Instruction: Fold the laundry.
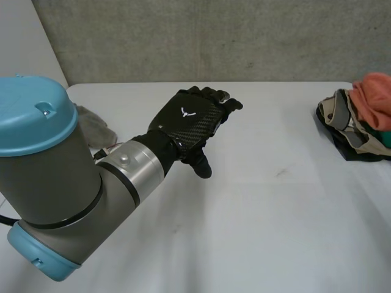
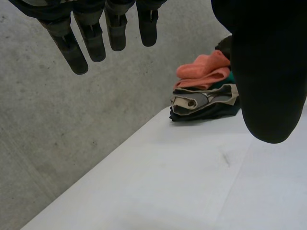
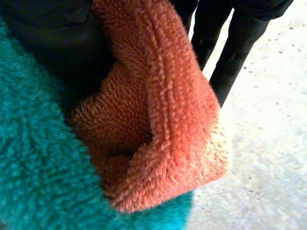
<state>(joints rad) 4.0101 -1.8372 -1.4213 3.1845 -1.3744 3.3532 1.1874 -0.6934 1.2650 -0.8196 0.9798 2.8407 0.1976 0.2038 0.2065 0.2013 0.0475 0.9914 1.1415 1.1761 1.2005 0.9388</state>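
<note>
Left robot hand [image 1: 189,125] spread, white mark [image 1: 185,112], perhaps a logo, laundry [image 1: 360,116] apart

A stack of folded laundry [image 1: 357,125] lies at the right edge of the frame on the white counter [image 1: 275,201]. An orange fleece cloth [image 1: 374,96] is folded on top, with a teal fleece cloth [image 1: 386,138] under it. A beige garment [image 1: 346,119] lies over a dark garment [image 1: 353,151] at the bottom. A rumpled grey cloth [image 1: 95,125] lies well apart at the left.
</note>
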